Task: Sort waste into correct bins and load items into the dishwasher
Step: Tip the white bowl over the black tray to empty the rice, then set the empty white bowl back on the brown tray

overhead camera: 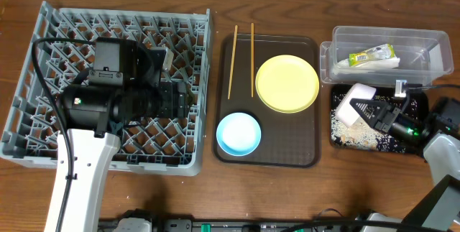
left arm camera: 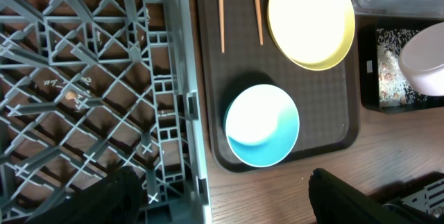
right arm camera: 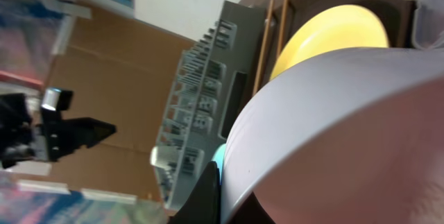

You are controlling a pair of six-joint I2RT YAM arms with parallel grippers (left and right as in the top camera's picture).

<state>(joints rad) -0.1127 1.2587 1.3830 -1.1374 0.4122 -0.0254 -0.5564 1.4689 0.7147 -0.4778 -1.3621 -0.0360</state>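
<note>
My right gripper (overhead camera: 374, 111) is shut on the rim of the white bowl (overhead camera: 355, 103), holding it tilted over the black tray (overhead camera: 336, 137), which holds rice scraps (overhead camera: 359, 134). The bowl fills the lower right of the right wrist view (right arm camera: 333, 127). The clear tub (overhead camera: 433, 45) holds the green-and-yellow wrapper (overhead camera: 370, 56) and the napkin (overhead camera: 387, 63). The yellow plate (overhead camera: 287, 82), blue bowl (overhead camera: 238, 133) and two chopsticks (overhead camera: 232, 59) lie on the brown tray (overhead camera: 302, 149). My left gripper (left arm camera: 229, 207) is open and empty over the dish rack's (overhead camera: 43, 117) right edge. A white cup shows at the rack.
The left arm's body covers the middle of the rack. The rack's right wall (left arm camera: 182, 78) stands right beside the brown tray. Bare wooden table lies in front of the rack and tray.
</note>
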